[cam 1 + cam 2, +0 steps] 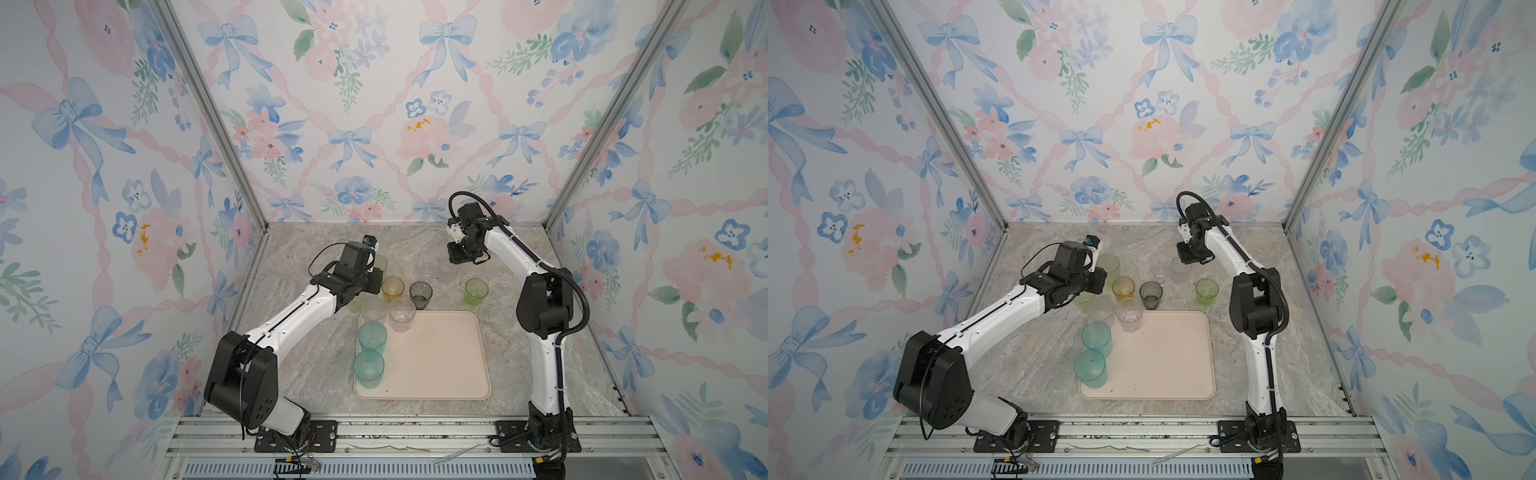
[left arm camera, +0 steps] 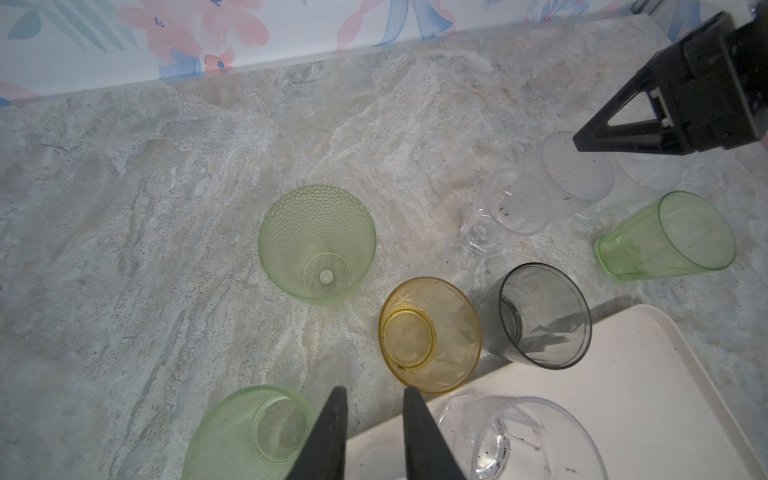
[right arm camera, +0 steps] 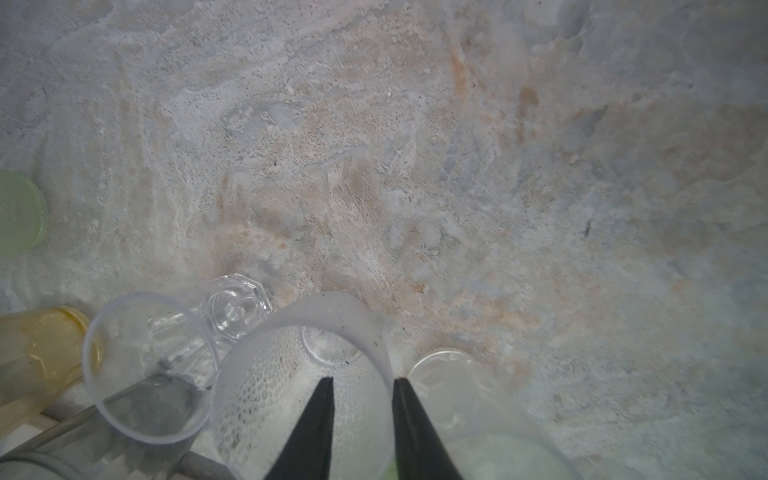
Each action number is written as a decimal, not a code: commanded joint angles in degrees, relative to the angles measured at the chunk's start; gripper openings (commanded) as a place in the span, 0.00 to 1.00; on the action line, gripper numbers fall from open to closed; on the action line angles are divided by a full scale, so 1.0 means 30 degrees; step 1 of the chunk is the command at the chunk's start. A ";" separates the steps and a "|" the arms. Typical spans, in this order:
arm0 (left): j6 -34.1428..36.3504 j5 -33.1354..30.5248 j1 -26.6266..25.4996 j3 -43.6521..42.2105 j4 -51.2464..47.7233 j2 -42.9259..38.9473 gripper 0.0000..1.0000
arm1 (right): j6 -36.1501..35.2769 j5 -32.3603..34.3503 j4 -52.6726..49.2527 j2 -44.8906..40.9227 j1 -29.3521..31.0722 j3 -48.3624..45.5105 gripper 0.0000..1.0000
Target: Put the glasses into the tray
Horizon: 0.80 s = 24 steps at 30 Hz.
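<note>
Hovering w/ both sets of fingers apart, nothing clamped in either. My right gripper hangs over a frosted clear tumbler at the far side of the table. One tip is over its mouth, the other at its rim; can't tell if either touches. Just left of it stands a faceted clear tumbler, and just right a plain clear tumbler.

My left gripper is empty too, above the far-left corner of the tray. It sits betw. a pale green tumbler on the table to the left and a clear tumbler inside the tray to the right.

Beyond those tips, off the tray, the amber tumbler and smoky grey tumbler stand side by side just past the tray's far edge. A dimpled green tumbler is farther off to the left, and a smooth green tumbler is over to the right.

In a top view, the far teal tumbler and near teal tumbler stand upright along the tray's left edge, one behind the other.
</note>
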 commanded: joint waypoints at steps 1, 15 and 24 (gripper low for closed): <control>-0.0326 0.0207 0.0140 -0.0322 0.0283 -0.0578 0.26 | -0.0246 0.0033 -0.0717 0.0580 0.0143 0.0848 0.29; -0.0298 0.0301 0.0197 -0.0340 0.0319 -0.0578 0.26 | -0.0387 0.0121 -0.0873 0.0919 0.0201 0.0895 0.29; -0.0268 0.0330 0.0220 -0.0282 0.0298 -0.0563 0.26 | -0.0463 0.0003 -0.1020 0.1066 0.0260 0.0763 0.23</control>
